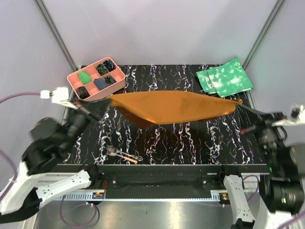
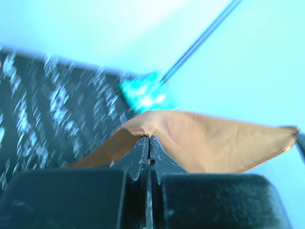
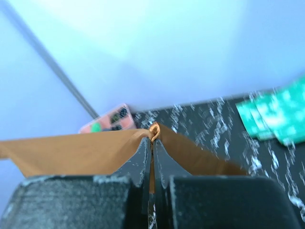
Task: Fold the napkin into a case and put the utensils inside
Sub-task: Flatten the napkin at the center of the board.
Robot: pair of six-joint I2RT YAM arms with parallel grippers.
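Rust-brown napkin [image 1: 171, 107], a sagging span held at both ends. Left gripper [image 1: 106, 101]: jaws pinched tight on its left corner; utensils [image 1: 123, 154] lie on the table [image 1: 190, 143], nearer the front edge. Right gripper [image 1: 239, 102]: jaws clamped on the opposite corner; green cloths [image 1: 224, 77] just beyond.

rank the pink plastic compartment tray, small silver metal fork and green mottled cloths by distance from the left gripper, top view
1. Pink plastic compartment tray, just behind the left gripper.
2. Small silver metal fork, near the front edge.
3. Green mottled cloths, far right corner.
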